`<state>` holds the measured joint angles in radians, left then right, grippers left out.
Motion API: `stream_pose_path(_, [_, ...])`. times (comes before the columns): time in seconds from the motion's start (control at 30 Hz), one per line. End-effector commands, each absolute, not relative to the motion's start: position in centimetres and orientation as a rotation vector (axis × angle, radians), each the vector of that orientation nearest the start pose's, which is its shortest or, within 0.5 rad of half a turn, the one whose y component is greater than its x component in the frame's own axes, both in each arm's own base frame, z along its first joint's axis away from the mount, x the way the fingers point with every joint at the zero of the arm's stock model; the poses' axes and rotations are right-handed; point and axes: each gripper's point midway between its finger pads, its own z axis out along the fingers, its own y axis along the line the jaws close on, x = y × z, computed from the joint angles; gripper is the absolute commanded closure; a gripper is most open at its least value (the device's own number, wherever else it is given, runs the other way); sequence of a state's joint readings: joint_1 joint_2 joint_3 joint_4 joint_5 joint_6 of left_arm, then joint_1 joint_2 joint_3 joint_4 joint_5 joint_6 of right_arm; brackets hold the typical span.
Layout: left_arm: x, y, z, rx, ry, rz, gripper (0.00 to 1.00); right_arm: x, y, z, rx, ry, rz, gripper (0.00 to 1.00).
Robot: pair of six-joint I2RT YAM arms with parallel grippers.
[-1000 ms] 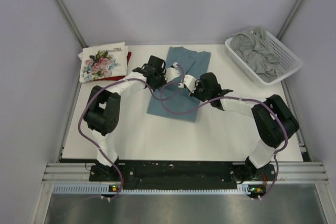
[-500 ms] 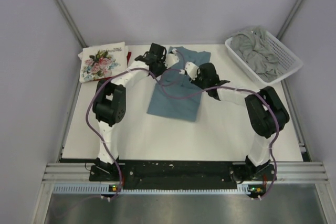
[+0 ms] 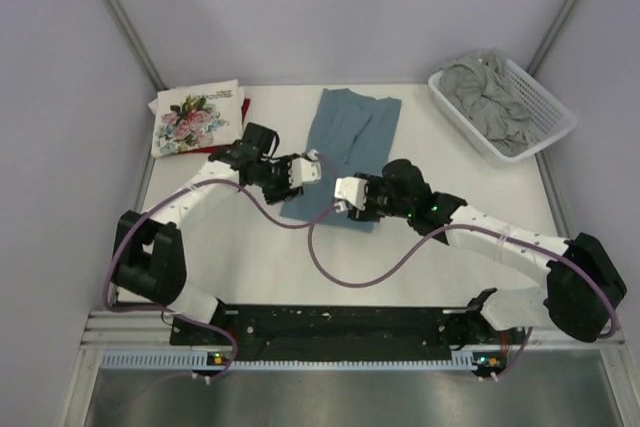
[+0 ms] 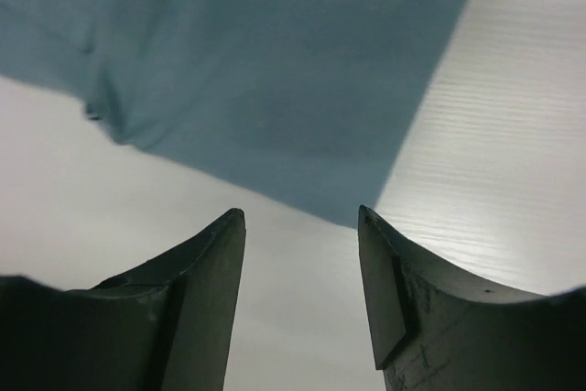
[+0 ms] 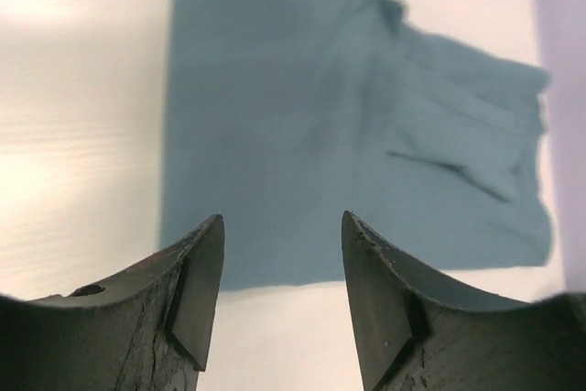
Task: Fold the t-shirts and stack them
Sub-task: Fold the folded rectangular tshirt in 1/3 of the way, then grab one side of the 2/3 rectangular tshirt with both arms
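Both arms have retreated near the teal-blue shirt; left fingers and right fingers spread empty. Limp cloth: pinch its hem corners.

Four t-shirts are in view: one teal shirt, one floral shirt, one red shirt, of which only an edge shows beneath the floral one, and one grey shirt. Of these, one lies alone, two share a pile, and one sits in the basket. There is one basket and one table. There are two arms, the left arm and the right arm, and two purple cables, one along each. There are two grippers, the left gripper and the right gripper. Each wrist view shows two fingers, making four in all.
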<state>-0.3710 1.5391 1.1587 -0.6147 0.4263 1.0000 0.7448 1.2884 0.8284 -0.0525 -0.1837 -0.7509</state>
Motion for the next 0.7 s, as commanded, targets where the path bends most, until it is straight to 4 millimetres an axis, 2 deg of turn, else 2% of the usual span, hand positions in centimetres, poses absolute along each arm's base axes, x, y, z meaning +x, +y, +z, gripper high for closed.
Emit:
stream_pose_path(0.0, [30.1,-18.0,8.6,1.879,1.657,-0.409,0.41,25.0,26.5,10.5,-1.701,1.507,0.208,0.46])
stream_pose_path(0.2, [30.5,-16.7,5.4,1.92,1.725,-0.322,0.4,23.5,25.8,5.8,-1.843,1.607,0.137,0.46])
stream_pose_path(0.4, [29.5,-17.0,3.2,1.946,1.757,-0.351,0.41,23.5,25.5,3.5,-1.874,1.663,0.121,0.5])
stream_pose_path(0.5, [29.1,-17.0,2.4,1.962,1.778,-0.366,0.42,23.4,25.4,2.7,-1.886,1.69,0.127,0.59])
stream_pose_path(0.6, [28.6,-16.8,1.4,1.986,1.813,-0.354,0.45,23.6,25.2,2.3,-1.874,1.719,0.108,0.75])
stream_pose_path(0.63, [28.6,-16.7,1.1,1.992,1.827,-0.345,0.51,23.7,25.1,2.2,-1.869,1.727,0.098,0.81])
stream_pose_path(0.67, [28.5,-16.6,0.8,1.997,1.841,-0.339,0.61,23.8,25.0,2.1,-1.864,1.731,0.091,0.86])
